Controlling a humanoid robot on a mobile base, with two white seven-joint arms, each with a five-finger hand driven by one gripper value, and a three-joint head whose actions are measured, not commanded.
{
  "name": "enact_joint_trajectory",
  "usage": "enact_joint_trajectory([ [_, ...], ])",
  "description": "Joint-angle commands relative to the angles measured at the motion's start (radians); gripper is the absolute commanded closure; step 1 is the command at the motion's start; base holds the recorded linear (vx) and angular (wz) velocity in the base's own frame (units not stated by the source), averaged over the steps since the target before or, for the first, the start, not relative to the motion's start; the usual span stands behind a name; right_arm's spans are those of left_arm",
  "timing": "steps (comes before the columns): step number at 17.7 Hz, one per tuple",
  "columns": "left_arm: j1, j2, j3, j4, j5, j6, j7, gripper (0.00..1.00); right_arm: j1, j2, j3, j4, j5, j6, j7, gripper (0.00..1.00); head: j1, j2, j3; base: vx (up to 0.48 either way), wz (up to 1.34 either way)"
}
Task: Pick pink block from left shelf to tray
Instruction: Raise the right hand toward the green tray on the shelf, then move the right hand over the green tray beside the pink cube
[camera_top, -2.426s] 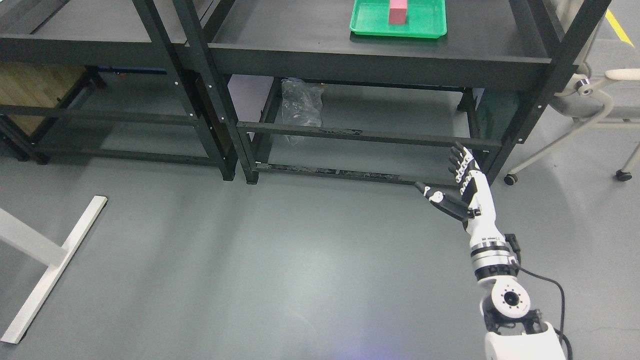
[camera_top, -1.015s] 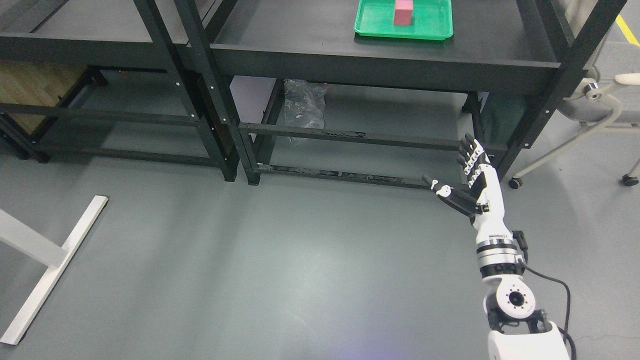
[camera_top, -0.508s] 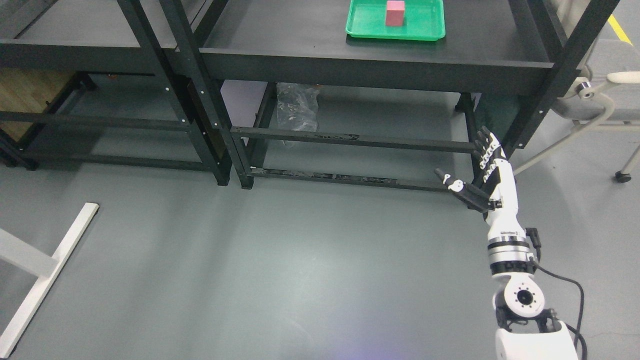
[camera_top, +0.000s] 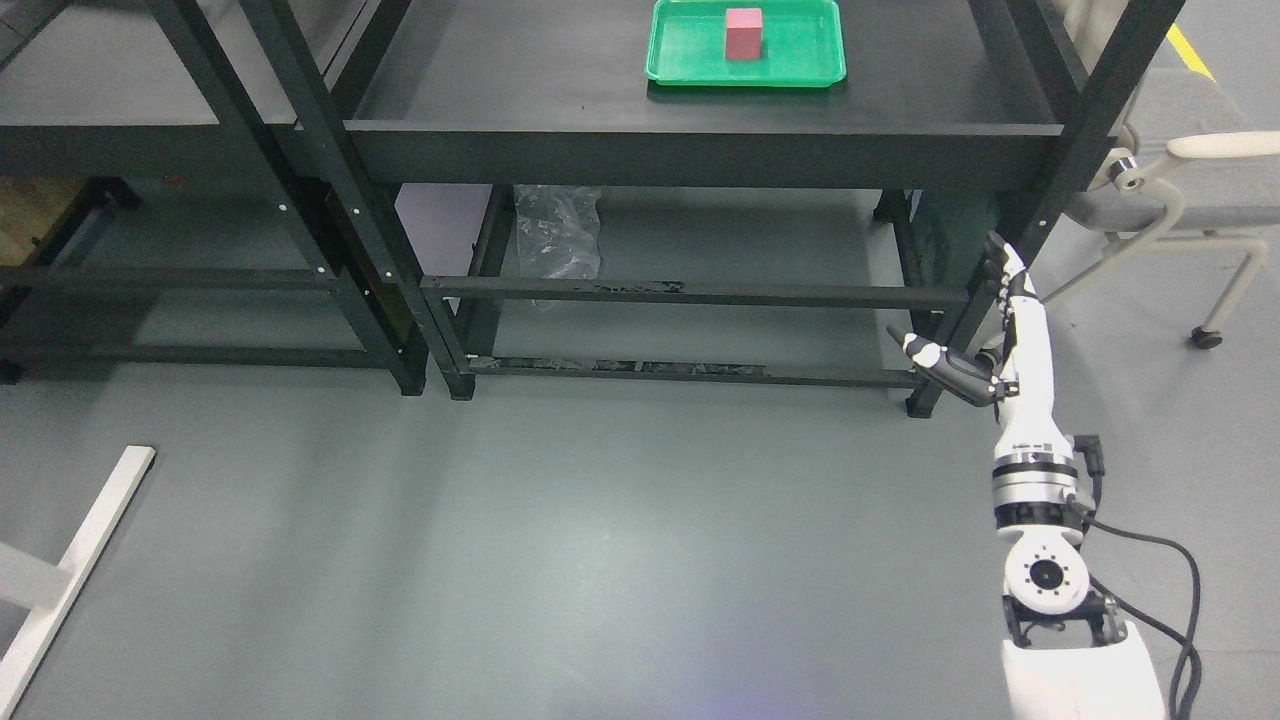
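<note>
The pink block (camera_top: 744, 47) stands upright inside the green tray (camera_top: 690, 62), near the tray's middle, and the tray sits on the top board of the black shelf (camera_top: 700, 150), toward its back edge and roughly centred between the two front uprights. The board around the tray is bare on its left, on its right and along the front edge, so there is open room on every near side of the tray. A second black shelf (camera_top: 150, 140) stands just beside it on the left, their uprights nearly touching. Under the top board a horizontal rail crosses the frame, and a crumpled clear plastic bag (camera_top: 555, 235) hangs or leans behind it near the left leg. The grey floor (camera_top: 550, 540) in front of both shelves is wide and open; a white table foot (camera_top: 75, 565) lies at the lower left and an office chair (camera_top: 1170, 190) stands beyond the shelf's right upright. The right robot hand (camera_top: 985, 335) is raised in front of the shelf's right front leg, well below the board's front edge. Its fingers (camera_top: 1003, 275) point up, straight and close together, the thumb juts out to the left, and it holds nothing. The forearm rises nearly upright from the lower right corner.
</note>
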Motion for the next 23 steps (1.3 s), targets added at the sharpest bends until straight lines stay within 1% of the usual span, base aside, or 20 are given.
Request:
enact_joint_trajectory([
  [1, 0.0, 0.017, 0.0, -0.017, 0.0, 0.0, 0.0, 0.0, -0.033, -0.017, 0.021, -0.021, 0.587, -0.008, -0.023, 0.0, 0.0, 0.0, 0.0, 0.112, -0.11],
  [2, 0.0, 0.017, 0.0, -0.017, 0.0, 0.0, 0.0, 0.0, -0.038, -0.017, 0.02, -0.024, 0.584, -0.028, -0.038, 0.0, 0.0, 0.0, 0.0, 0.138, -0.06],
  [5, 0.0, 0.017, 0.0, -0.017, 0.0, 0.0, 0.0, 0.0, -0.05, -0.017, 0.023, -0.021, 0.617, -0.033, -0.053, 0.0, 0.0, 0.0, 0.0, 0.16, -0.02],
  [7, 0.0, 0.017, 0.0, -0.017, 0.0, -0.001, 0.0, 0.0, -0.063, -0.017, 0.044, -0.01, 0.739, -0.03, -0.053, 0.0, 0.0, 0.0, 0.0, 0.185, 0.01],
  [9, 0.0, 0.017, 0.0, -0.017, 0.0, 0.0, 0.0, 0.0, -0.079, -0.017, 0.087, 0.01, 0.806, -0.027, -0.053, 0.0, 0.0, 0.0, 0.0, 0.186, 0.08],
  [13, 0.0, 0.017, 0.0, -0.017, 0.0, -0.001, 0.0, 0.0, -0.099, -0.017, 0.097, 0.011, 0.798, -0.027, -0.064, 0.0, 0.0, 0.0, 0.0, 0.205, 0.1],
  [16, 0.0, 0.017, 0.0, -0.017, 0.0, 0.0, 0.0, 0.0, -0.139, -0.017, 0.107, 0.015, 0.803, -0.025, -0.087, 0.0, 0.0, 0.0, 0.0, 0.215, 0.13],
  [23, 0.0, 0.017, 0.0, -0.017, 0.0, -0.001, 0.0, 0.0, -0.193, -0.017, 0.132, 0.05, 0.803, -0.018, -0.053, 0.0, 0.0, 0.0, 0.0, 0.199, 0.13],
])
